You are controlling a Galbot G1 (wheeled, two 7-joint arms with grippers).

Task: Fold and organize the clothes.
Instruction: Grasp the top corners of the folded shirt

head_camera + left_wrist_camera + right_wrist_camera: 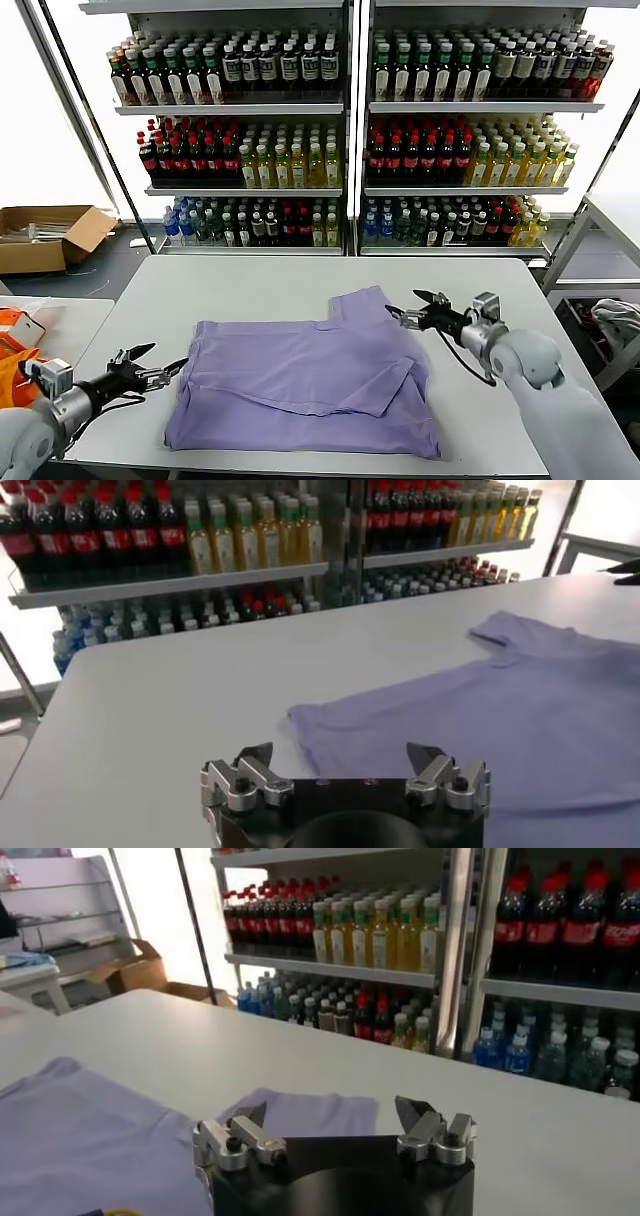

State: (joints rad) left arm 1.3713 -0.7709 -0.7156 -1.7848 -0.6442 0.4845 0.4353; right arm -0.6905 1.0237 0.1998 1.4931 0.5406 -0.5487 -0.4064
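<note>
My left gripper (pixel 160 368) sits at eight o'clock, fingers wide apart, holding nothing. The purple T-shirt (pixel 300 385) lies flat on the table (pixel 250 285). At two o'clock, my right gripper (pixel 408 305) gapes too.

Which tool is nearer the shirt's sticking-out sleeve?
The right tool, open beside the lavender T-shirt sleeve; the left tool is at the opposite edge.
</note>
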